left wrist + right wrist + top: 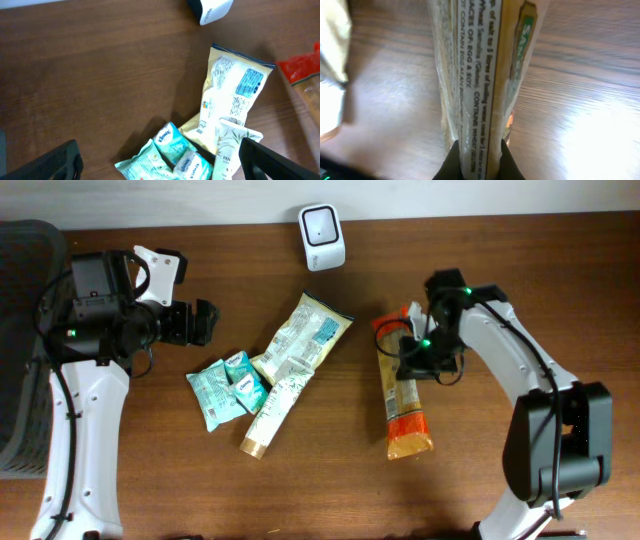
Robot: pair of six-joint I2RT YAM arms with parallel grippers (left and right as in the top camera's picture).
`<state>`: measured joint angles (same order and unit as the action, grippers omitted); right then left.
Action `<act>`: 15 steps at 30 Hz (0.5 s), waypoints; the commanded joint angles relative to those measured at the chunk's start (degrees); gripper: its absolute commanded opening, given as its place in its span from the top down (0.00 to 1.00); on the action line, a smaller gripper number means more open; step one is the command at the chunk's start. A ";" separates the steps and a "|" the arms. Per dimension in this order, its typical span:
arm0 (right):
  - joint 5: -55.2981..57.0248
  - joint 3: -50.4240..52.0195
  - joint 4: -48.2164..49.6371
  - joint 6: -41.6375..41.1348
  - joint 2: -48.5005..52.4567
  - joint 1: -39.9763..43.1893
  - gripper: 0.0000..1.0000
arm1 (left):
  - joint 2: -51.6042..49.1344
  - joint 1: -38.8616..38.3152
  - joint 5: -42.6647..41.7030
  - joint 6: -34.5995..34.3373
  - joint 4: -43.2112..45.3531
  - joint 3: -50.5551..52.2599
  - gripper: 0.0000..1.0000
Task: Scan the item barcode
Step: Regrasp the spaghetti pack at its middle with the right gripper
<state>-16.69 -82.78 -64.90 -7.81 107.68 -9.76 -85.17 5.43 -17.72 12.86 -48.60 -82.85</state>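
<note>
Right gripper is clamped on the pasta packet, jaws squeezed together on its upper half. In the right wrist view the two dark fingers pinch the packet's printed seam, with wood grain on both sides. The packet is long, with a red end toward the far edge of the table and an orange end toward the near edge. It sits right of the table's middle. Can't tell if it is lifted or still on the wood.

Left gripper is over the left part of the table, jaws wide apart, holding nothing. Both finger tips show at the bottom corners of the left wrist view.

White scanner stands by the far edge, about centre, well apart from the packet.

Loose pile mid-table:
- Cream snack bag lies diagonal.
- White tube has its top overlapping the bag's lower end and its cap toward the near edge.
- Two teal tissue packs lie left of the tube and touch each other.

The pile lies between the two grippers, nearer the left one.
</note>
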 commanded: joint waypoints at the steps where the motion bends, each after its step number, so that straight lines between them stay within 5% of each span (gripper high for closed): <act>1: 15.15 -4.00 -0.96 -8.68 -2.95 -6.36 0.96 | 0.96 0.11 -0.02 0.94 -0.07 -0.83 0.01; 7: 21.59 -2.89 -0.66 -12.72 5.75 -13.64 0.96 | 0.96 0.11 -0.04 0.94 -0.09 -0.83 0.01; 15: 12.79 -2.86 6.95 -12.13 11.76 -14.23 0.95 | 0.96 0.11 -0.02 0.94 -0.07 -0.83 0.01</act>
<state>0.97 -86.32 -60.62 -19.55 115.46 -23.68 -85.17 5.43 -17.72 12.86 -48.64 -82.85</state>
